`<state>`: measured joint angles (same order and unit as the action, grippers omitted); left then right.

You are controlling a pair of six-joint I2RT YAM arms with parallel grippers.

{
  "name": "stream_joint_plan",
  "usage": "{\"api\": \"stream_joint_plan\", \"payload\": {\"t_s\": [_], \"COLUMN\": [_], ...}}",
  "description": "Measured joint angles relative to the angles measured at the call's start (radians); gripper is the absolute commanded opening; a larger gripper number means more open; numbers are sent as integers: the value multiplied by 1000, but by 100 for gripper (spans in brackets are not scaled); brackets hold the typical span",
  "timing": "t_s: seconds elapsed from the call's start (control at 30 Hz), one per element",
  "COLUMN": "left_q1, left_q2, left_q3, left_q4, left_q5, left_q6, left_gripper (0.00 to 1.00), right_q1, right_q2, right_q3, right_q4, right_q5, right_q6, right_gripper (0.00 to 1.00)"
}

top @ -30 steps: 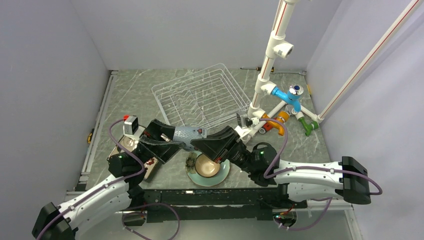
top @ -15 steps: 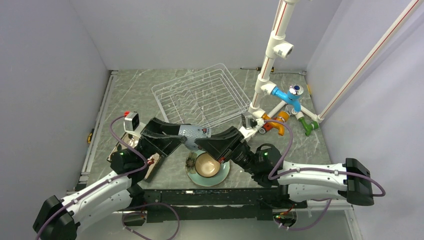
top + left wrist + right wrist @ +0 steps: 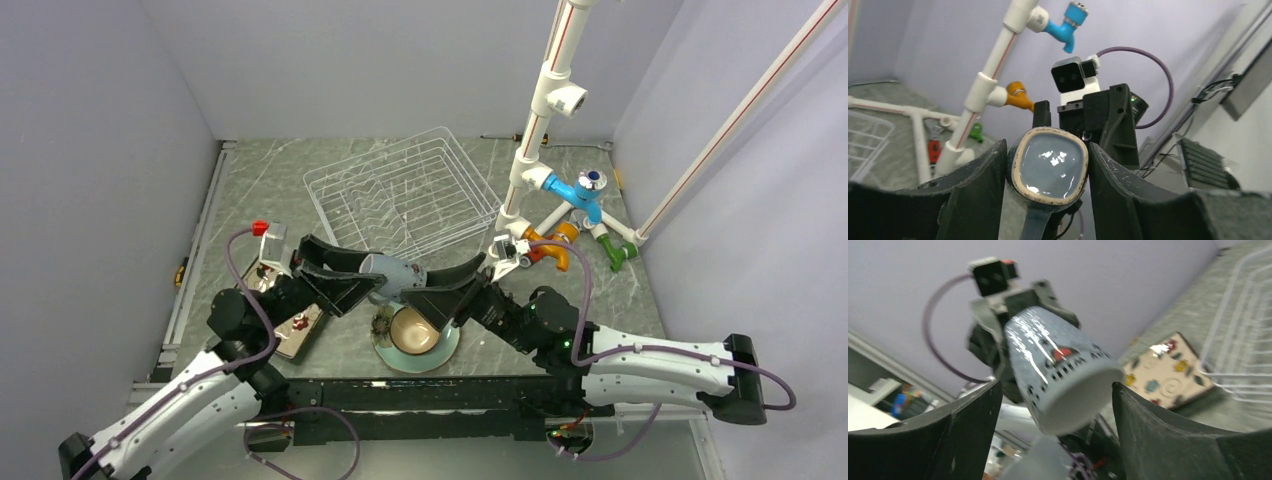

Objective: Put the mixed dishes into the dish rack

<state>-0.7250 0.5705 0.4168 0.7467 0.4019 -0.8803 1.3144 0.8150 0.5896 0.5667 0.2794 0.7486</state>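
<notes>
On the left, a cream flowered square plate point(image 3: 300, 325) lies flat on the bench point(image 3: 610, 290), partly under the left arm. The left gripper point(image 3: 370, 277) reaches toward 3 o'clock, its jaws clamped on the sides of the small grey mug point(image 3: 395, 272) near the base.

The mug hangs in the air on its side, just at the 6 o'clock edge of the white wire rack point(image 3: 400, 190). Its long axis runs roughly 9 to 3 o'clock. The base faces 9 o'clock, straight into the left wrist camera, and the mouth faces 3 o'clock. In the left wrist view the handle points down.

Below it, toward 6 o'clock, a brown bowl point(image 3: 412, 332) sits upright on a pale green round plate point(image 3: 452, 348).

The right gripper point(image 3: 422, 287) reaches toward 9 o'clock and meets the mug's mouth end. Its jaws are spread wide, one on each side of the mouth. The right wrist view shows a gap on the left side; whether the other jaw touches the mug I cannot tell.

At 2 o'clock stands a white pipe stand point(image 3: 540, 110) with coloured fittings.
</notes>
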Motion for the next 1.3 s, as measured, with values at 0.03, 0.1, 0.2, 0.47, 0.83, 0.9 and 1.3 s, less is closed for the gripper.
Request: {"api": "stream_joint_plan", "payload": {"t_s": [0.03, 0.1, 0.2, 0.47, 0.83, 0.9, 1.3], "left_q1": [-1, -2, -2, -3, -3, -2, 63], "left_q2": [-30, -73, -122, -48, 345, 452, 1064], "left_q3": [35, 90, 180, 341, 363, 405, 820], "left_q4": [-114, -288, -546, -932, -784, -742, -545], "left_q5": [-10, -35, -98, -275, -378, -395, -372], "left_q6": [49, 131, 267, 553, 762, 792, 919], "left_gripper": [0, 0, 0, 0, 0, 0, 0], "right_q1": [0, -2, -2, -2, -2, -2, -2], "right_q2": [-18, -52, -111, -278, -612, -648, -748], "right_q3": [0, -6, -43, -180, -312, -312, -281], "right_q4": [-54, -145, -262, -489, -579, -603, -702], "right_q5": [5, 8, 2, 1, 33, 45, 77], "right_q6": [-13, -37, -74, -90, -68, -68, -89], "right_gripper": [87, 89, 89, 85, 84, 84, 84]}}
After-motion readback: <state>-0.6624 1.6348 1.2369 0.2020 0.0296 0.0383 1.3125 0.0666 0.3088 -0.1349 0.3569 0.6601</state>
